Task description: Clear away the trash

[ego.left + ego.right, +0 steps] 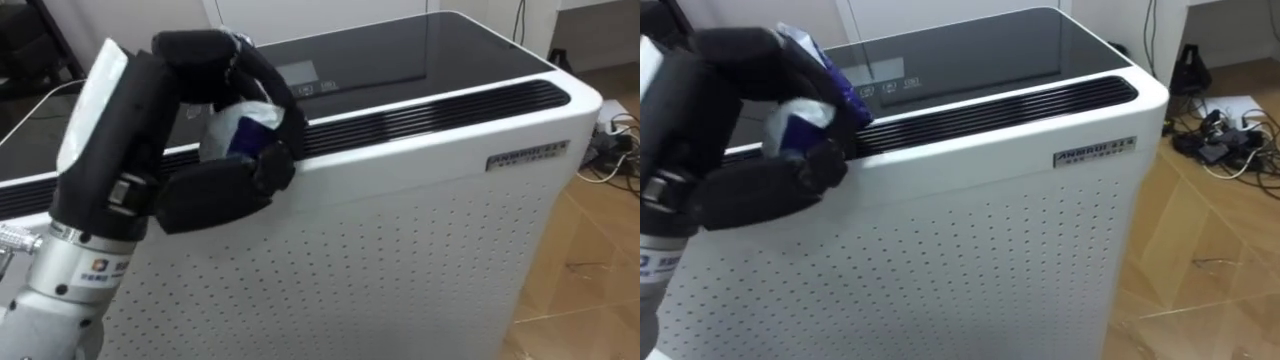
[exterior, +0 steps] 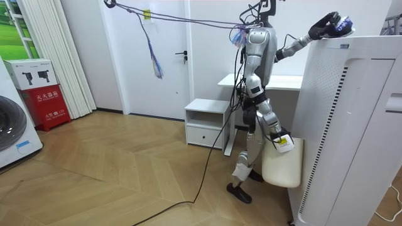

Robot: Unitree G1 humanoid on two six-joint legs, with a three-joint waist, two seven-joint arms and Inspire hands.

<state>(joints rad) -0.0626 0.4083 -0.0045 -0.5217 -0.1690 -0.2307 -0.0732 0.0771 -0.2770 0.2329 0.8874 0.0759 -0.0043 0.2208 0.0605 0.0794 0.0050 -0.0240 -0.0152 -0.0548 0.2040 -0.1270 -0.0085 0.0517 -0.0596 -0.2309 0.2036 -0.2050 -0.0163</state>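
Where the left arm reaches in from the lower left of the left eye view, the left hand (image 1: 150,130) is curled tight round the garbage (image 1: 240,128), a crumpled white and blue wad pinched between thumb below and fingers above. Hand and wad sit at the near top edge of a large white appliance (image 1: 400,230), just against its long dark grille (image 1: 430,115); behind the grille lies a glossy dark top panel (image 1: 400,50). Cables (image 1: 610,150) lie on the wooden floor (image 1: 580,270) to the right. In the room view the robot stands upright close beside the tall appliance, facing it, left arm raised and stretched to its top with the wad clamped there. The right hand (image 2: 279,139) hangs low by the leg at the rim of a cream bin (image 2: 281,164); whether it grips the bin I cannot tell. In the right eye view the wad shows between the curled fingers and thumb, beside the grille's left end.
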